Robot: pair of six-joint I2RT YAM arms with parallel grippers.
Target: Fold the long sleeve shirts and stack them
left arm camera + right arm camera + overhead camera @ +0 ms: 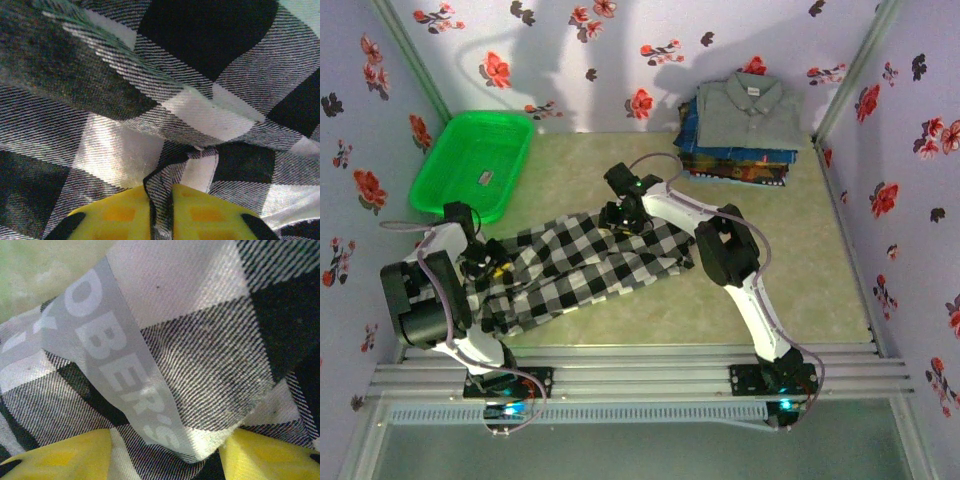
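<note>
Top external, green basket (pixel 470 160) near checked shirt (pixel 582 262)

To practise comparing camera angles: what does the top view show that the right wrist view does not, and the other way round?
Top view: the green basket and the pile of folded shirts with a grey one on top. Right wrist view: a grey tape with pale letters on the cloth, and yellow fingers standing apart. Both: the checked shirt and the pale green tabletop.
</note>
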